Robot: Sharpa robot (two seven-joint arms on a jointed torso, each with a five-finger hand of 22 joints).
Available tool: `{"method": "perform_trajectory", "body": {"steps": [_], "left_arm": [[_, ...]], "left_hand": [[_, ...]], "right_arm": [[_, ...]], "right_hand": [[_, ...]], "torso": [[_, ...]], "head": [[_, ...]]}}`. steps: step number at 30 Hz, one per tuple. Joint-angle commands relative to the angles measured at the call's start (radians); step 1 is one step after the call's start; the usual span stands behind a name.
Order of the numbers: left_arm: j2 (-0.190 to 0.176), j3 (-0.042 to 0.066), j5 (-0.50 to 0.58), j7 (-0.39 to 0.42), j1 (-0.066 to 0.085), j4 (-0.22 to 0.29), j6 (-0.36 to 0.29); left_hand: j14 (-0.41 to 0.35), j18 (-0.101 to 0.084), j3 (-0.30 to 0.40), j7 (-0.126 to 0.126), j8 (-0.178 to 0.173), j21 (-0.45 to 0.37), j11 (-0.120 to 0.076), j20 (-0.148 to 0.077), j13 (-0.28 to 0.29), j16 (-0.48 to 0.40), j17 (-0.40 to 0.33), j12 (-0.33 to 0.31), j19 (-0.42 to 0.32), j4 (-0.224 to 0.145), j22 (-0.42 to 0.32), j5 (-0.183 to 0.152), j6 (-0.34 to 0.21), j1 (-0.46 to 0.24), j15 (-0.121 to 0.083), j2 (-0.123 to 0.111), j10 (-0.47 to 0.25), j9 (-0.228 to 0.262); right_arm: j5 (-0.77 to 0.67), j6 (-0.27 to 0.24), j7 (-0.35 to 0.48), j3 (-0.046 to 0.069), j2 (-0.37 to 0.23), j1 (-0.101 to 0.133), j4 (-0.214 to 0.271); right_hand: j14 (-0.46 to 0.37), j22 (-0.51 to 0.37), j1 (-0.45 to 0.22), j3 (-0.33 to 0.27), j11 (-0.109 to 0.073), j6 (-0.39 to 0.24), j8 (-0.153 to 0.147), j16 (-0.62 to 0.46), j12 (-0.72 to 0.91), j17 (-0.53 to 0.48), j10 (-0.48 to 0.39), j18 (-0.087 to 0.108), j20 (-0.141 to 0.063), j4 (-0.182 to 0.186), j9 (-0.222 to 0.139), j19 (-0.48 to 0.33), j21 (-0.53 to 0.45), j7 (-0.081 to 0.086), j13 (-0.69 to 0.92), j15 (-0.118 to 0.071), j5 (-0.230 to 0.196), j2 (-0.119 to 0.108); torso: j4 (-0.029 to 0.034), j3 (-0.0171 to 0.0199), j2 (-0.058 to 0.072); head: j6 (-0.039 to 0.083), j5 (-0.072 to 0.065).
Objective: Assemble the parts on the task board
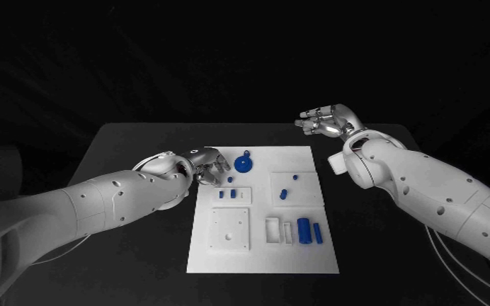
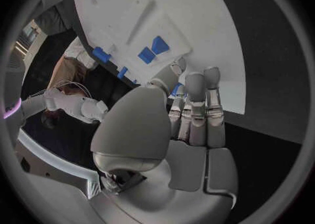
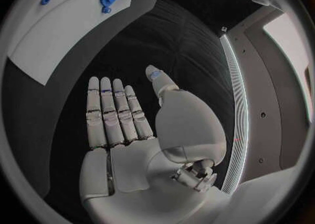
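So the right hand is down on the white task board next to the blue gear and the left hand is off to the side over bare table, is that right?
No, the hands are swapped. The head view shows the left hand at the task board beside the blue gear, while the right hand is open, off to the side over the bare black table.

A robotics lab or test cell: a black table (image 1: 143, 143) against a dark, blacked-out backdrop carries a white task board (image 1: 306, 260) with blue parts (image 1: 304, 231), and the right wrist view shows pale wall panels with a lit strip (image 3: 234, 98) beside the table
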Motion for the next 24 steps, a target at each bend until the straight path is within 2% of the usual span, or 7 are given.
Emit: {"method": "perform_trajectory", "body": {"steps": [1,5,7,9,14,17,24], "left_arm": [[-0.008,0.01,0.04,0.015,0.002,-0.007,-0.053],[-0.028,0.025,0.138,0.041,0.007,-0.012,-0.091],[-0.041,0.032,0.254,0.06,0.013,-0.012,-0.101],[-0.06,0.038,0.455,0.097,0.024,-0.005,-0.1],[-0.099,0.045,0.736,0.169,0.042,0.033,-0.074],[-0.127,0.049,0.847,0.202,0.05,0.073,-0.048],[-0.171,0.053,0.969,0.239,0.056,0.155,-0.013]], "left_hand": [[-0.036,-0.013,0.019,0.015,-0.002,-0.027,-0.011,-0.009,0.0,-0.079,-0.043,0.002,-0.04,-0.014,0.007,0.006,0.027,0.014,-0.013,-0.003,0.022,0.0],[-0.118,-0.046,0.059,0.041,0.003,-0.091,-0.004,-0.003,0.0,-0.23,-0.117,0.004,-0.132,-0.031,-0.008,0.005,0.087,0.023,0.0,-0.001,0.022,0.003],[-0.133,-0.051,0.094,0.049,0.003,-0.127,-0.001,0.001,0.0,-0.306,-0.154,0.004,-0.167,-0.044,-0.025,-0.01,0.103,0.025,0.008,0.003,0.029,0.003],[-0.11,-0.046,0.167,0.059,0.005,-0.172,-0.002,0.005,0.0,-0.407,-0.2,0.009,-0.176,-0.062,-0.051,-0.013,0.128,-0.002,0.014,0.002,0.07,0.004],[-0.117,-0.062,0.176,0.056,0.003,-0.205,-0.019,0.011,0.0,-0.477,-0.223,0.004,-0.202,-0.046,-0.053,-0.017,0.141,-0.045,0.016,0.017,0.144,0.003],[-0.122,-0.076,0.146,0.053,0.003,-0.244,-0.02,0.02,0.0,-0.539,-0.244,0.003,-0.219,-0.026,-0.078,-0.015,0.14,-0.075,0.025,0.02,0.15,0.003],[-0.111,-0.086,0.069,0.051,0.002,-0.382,-0.007,0.055,0.0,-0.762,-0.283,0.002,-0.225,0.003,-0.227,-0.021,0.133,-0.098,0.063,0.034,0.11,0.003]], "right_arm": [[-0.019,0.033,0.016,0.0,-0.008,-0.002,0.005],[-0.073,0.06,0.03,0.0,-0.025,-0.008,0.016],[-0.125,0.08,0.035,0.0,-0.036,-0.014,0.025],[-0.206,0.107,0.035,0.0,-0.051,-0.023,0.041],[-0.379,0.162,0.014,0.0,-0.075,-0.045,0.08],[-0.509,0.19,-0.013,0.0,-0.086,-0.06,0.111],[-0.762,0.203,-0.104,-0.007,-0.097,-0.091,0.168]], "right_hand": [[0.013,-0.001,0.018,0.009,-0.002,0.018,-0.001,0.002,-0.004,-0.002,0.007,0.008,-0.005,-0.019,0.001,0.012,0.001,-0.002,-0.002,-0.003,-0.001,0.001],[0.123,0.001,0.025,0.101,-0.016,0.081,0.002,-0.005,-0.027,-0.001,0.04,0.025,-0.039,-0.078,0.003,0.096,0.027,-0.011,-0.003,-0.041,-0.019,0.01],[0.18,0.011,0.027,0.129,-0.023,0.098,0.002,0.005,-0.032,0.001,0.061,0.036,-0.059,-0.094,0.003,0.143,0.052,-0.014,-0.003,-0.062,-0.025,0.013],[0.341,0.051,0.042,0.136,-0.052,0.131,0.008,0.068,-0.026,0.028,0.126,0.062,-0.108,-0.111,0.005,0.282,0.139,-0.027,-0.002,-0.123,-0.039,0.018],[0.497,0.135,0.03,0.147,-0.076,0.181,0.0,0.132,-0.072,0.099,0.195,0.047,-0.181,-0.134,0.003,0.39,0.276,-0.046,-0.003,-0.175,-0.044,0.009],[0.497,0.204,0.024,0.177,-0.08,0.189,0.001,0.268,-0.072,0.208,0.189,0.044,-0.204,-0.136,0.004,0.408,0.367,-0.051,-0.002,-0.189,-0.059,0.005],[0.491,0.306,0.008,0.248,-0.072,0.198,0.0,0.419,-0.071,0.346,0.139,0.058,-0.206,-0.135,0.004,0.413,0.482,-0.054,-0.002,-0.19,-0.138,-0.028]], "torso": [[0.0004,0.0006,-0.001],[0.0004,0.0006,-0.001],[-0.0003,-0.0001,-0.001],[-0.0002,-0.0002,-0.002],[-0.0011,-0.0016,-0.003],[-0.0028,-0.0027,-0.004],[-0.0062,-0.005,-0.009]], "head": [[0.001,0.003],[0.003,0.004],[0.004,0.003],[0.008,0.0],[0.012,-0.008],[0.014,-0.015],[0.019,-0.025]]}}
